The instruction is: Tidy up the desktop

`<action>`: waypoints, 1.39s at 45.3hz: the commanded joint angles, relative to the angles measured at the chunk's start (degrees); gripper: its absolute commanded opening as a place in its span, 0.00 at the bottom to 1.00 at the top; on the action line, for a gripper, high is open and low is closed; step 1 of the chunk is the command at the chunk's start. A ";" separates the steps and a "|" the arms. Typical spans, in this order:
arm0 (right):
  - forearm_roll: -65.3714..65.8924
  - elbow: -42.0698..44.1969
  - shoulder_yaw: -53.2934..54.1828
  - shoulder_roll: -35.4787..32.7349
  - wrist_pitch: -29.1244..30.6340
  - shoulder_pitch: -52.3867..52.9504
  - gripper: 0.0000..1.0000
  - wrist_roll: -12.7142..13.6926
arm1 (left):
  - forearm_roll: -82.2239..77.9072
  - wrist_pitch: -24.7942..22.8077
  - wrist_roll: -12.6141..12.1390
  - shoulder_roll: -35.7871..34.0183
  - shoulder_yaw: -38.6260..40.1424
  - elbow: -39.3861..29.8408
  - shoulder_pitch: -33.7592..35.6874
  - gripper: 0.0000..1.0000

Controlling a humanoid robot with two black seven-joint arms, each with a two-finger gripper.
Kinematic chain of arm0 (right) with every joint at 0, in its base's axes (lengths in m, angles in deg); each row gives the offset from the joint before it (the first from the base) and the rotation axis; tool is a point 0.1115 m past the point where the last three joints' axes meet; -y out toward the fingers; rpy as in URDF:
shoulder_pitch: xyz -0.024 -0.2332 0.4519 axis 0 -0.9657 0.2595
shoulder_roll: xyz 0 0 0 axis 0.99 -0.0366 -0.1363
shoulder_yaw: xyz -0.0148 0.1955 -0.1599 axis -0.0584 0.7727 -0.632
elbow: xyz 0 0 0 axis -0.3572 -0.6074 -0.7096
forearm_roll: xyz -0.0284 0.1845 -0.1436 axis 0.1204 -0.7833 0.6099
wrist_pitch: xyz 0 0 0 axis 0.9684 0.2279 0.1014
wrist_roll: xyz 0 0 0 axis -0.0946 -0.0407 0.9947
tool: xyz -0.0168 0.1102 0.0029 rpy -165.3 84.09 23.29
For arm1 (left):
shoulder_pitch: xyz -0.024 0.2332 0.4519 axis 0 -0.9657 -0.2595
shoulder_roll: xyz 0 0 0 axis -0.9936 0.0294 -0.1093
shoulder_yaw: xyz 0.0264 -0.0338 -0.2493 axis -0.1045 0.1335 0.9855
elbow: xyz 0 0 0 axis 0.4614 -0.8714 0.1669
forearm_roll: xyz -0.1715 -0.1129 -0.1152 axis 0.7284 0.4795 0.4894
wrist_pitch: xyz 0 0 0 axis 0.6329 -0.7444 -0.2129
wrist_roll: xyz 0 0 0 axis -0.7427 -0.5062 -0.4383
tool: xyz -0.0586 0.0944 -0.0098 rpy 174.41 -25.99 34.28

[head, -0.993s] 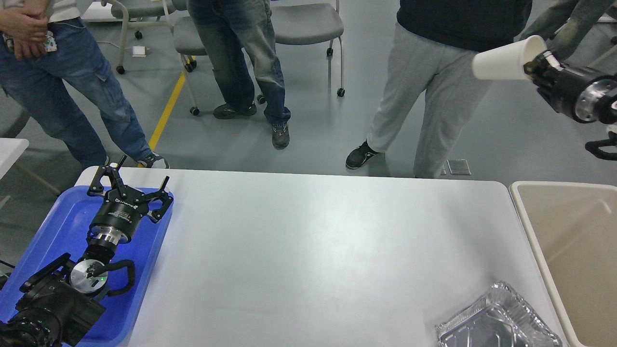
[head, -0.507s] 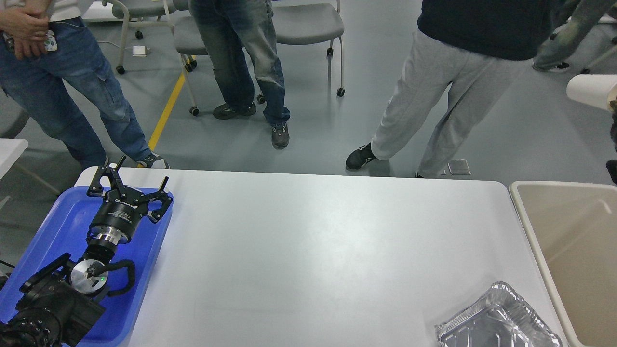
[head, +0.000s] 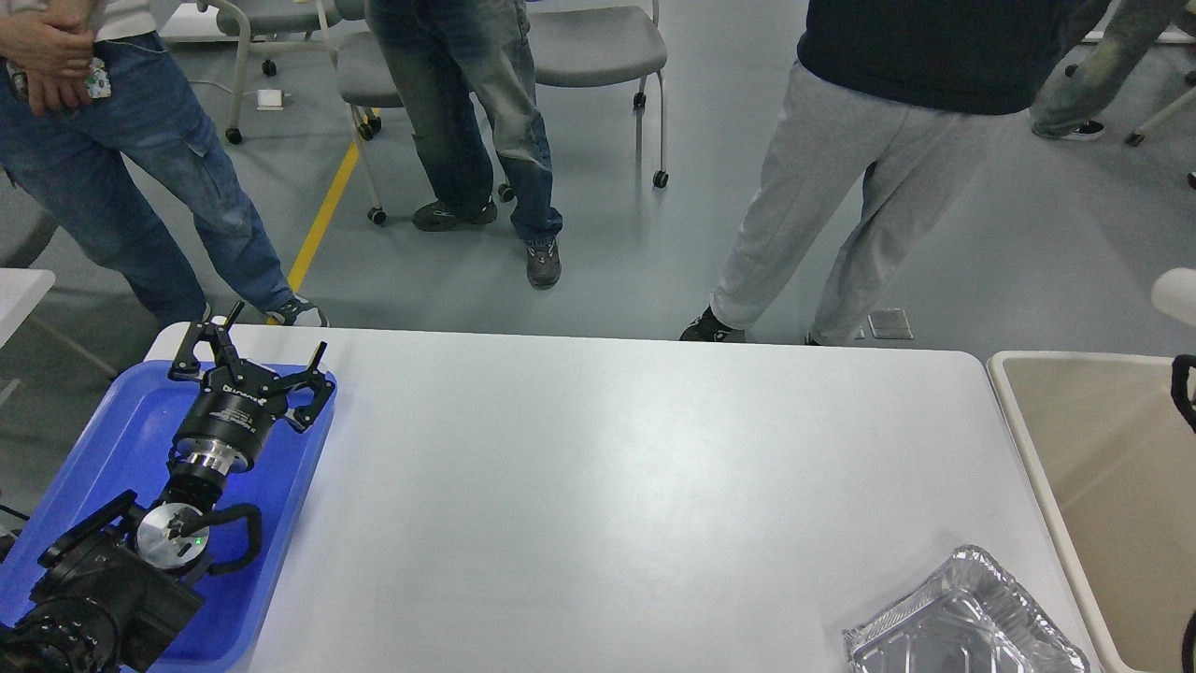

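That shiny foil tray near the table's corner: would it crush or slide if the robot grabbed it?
The foil tray looks thin and crinkled, so it probably dents easily. It seems empty, likely very light, and may skid on the smooth white desktop.

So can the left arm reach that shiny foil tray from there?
Probably not easily. The left gripper hangs open over the blue tray, and the foil tray lies at the opposite near corner of the desktop, though nothing blocks the way.

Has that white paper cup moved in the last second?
Yes. The cup has moved right and down, now at the view's edge just above the beige bin.
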 commanded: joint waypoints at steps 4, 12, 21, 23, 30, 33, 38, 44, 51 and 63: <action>-0.48 2.30 9.06 3.02 -0.60 -6.87 0.00 1.68 | 0.05 0.00 0.00 0.00 0.07 0.00 0.00 1.00; -0.48 2.30 10.90 3.20 -0.16 -9.68 0.00 1.59 | 0.05 0.00 0.00 0.00 -0.01 0.00 0.00 1.00; -0.48 2.30 11.25 3.20 1.34 -12.06 0.00 1.42 | 0.05 0.00 0.00 0.00 -0.01 0.00 0.00 1.00; -0.48 2.30 11.52 3.20 1.43 -12.50 0.00 1.33 | 0.05 0.00 0.00 0.00 -0.02 0.00 0.00 1.00; -0.48 2.30 11.52 3.29 1.78 -13.20 0.00 1.24 | 0.05 0.00 0.09 0.00 0.07 0.00 0.00 1.00; -0.48 2.30 11.61 3.38 1.87 -13.82 0.00 1.24 | 0.05 0.00 0.09 0.00 -0.01 0.00 0.00 1.00; -0.48 2.30 11.61 3.55 1.95 -14.25 0.00 1.24 | 0.05 0.00 0.00 0.00 -0.02 0.00 0.00 1.00; -0.48 2.30 11.61 3.64 1.95 -14.96 0.00 1.24 | 0.05 0.00 0.00 0.00 -0.02 0.00 0.00 1.00; -0.48 2.39 11.61 4.78 1.95 -15.57 0.00 0.98 | 0.05 0.00 0.09 0.00 -0.02 0.00 0.00 1.00; -0.39 2.39 11.43 5.13 2.39 -16.28 0.57 0.37 | 0.05 0.00 0.09 0.00 -0.02 0.00 0.00 1.00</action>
